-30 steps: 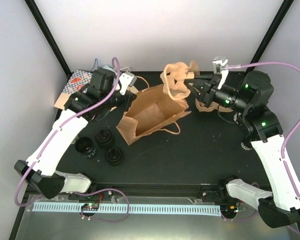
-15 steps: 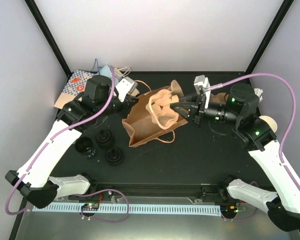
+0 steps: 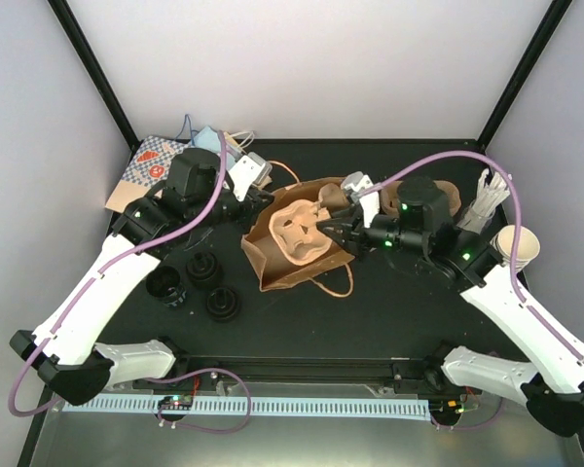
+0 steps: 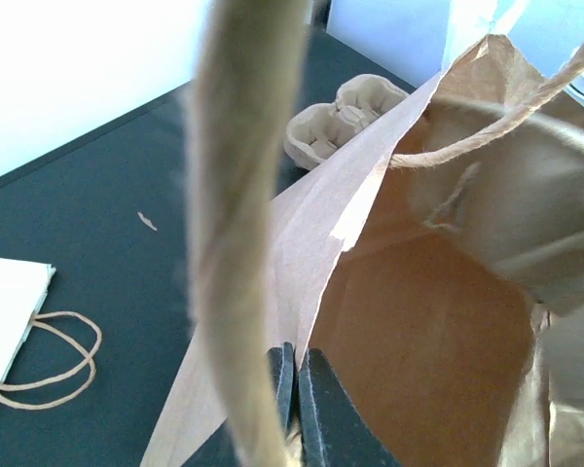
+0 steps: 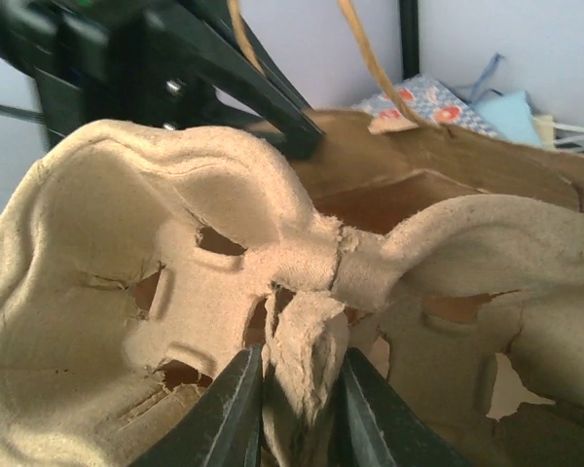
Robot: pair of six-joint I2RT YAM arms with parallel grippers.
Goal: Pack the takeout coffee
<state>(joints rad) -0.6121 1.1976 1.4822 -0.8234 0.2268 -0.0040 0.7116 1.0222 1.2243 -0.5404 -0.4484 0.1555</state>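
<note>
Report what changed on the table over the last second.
The right gripper, shut on the cup carrier, swung it leftward and toward the near edge, from beyond the far end of the brown paper bag to the bag's open mouth. The bag's outline shifted and shortened a little. The left gripper stayed clamped on the bag's rim, and the black lids by the left arm did not move.

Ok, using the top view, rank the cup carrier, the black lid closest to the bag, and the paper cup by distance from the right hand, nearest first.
1. cup carrier: gripped in the right hand, over the mouth of the brown bag.
2. black lid: on the table, left of the bag.
3. paper cup: at the far right edge, beyond the right arm.
</note>
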